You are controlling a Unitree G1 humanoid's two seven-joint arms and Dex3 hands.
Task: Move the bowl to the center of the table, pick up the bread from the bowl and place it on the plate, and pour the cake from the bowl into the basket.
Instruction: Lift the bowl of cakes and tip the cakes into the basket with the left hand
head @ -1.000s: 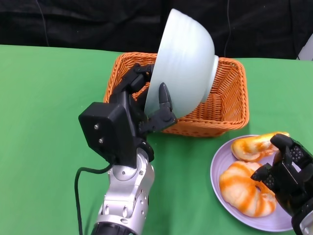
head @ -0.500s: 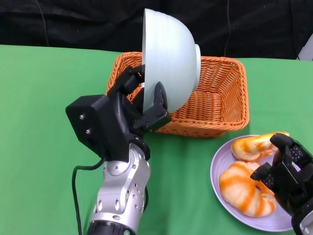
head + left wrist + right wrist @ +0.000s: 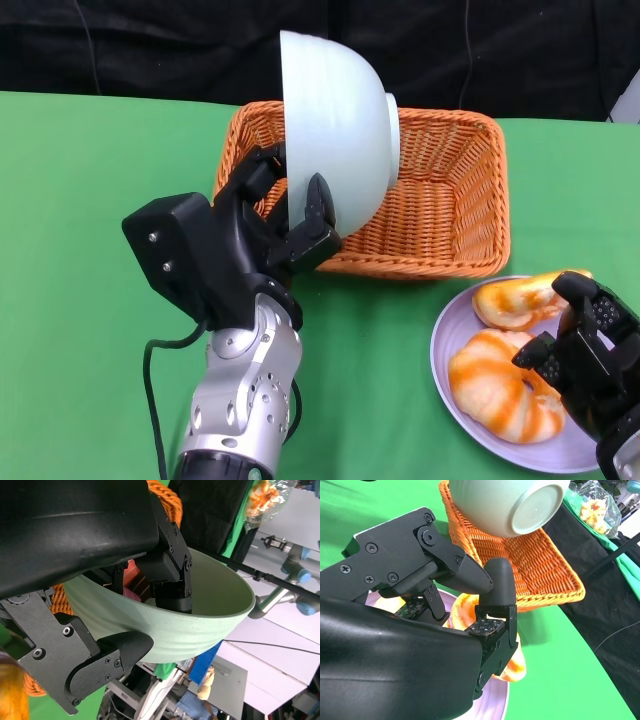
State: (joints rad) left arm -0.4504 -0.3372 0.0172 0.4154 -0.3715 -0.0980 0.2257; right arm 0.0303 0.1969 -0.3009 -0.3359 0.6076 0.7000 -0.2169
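My left hand [image 3: 270,225] grips the rim of a pale green bowl [image 3: 335,130] and holds it on its side above the left part of the orange wicker basket [image 3: 440,200]. The bowl's foot points right and its mouth faces my hand. In the left wrist view a pink and brown piece, seemingly the cake [image 3: 132,580], shows inside the bowl [image 3: 200,625] beside my fingers. Two striped orange breads [image 3: 500,385] [image 3: 515,298] lie on the lilac plate [image 3: 450,340]. My right hand [image 3: 590,360] hovers over the plate's right side, holding nothing.
A green cloth covers the table [image 3: 90,200], with black drapes behind the far edge. A black cable [image 3: 152,370] hangs beside my left forearm. In the right wrist view the basket [image 3: 535,565] stands just beyond the plate [image 3: 495,705].
My left hand has drawn the bowl leftward over the basket and turned it, so its mouth faces more sideways. The right hand and the breads have stayed put.
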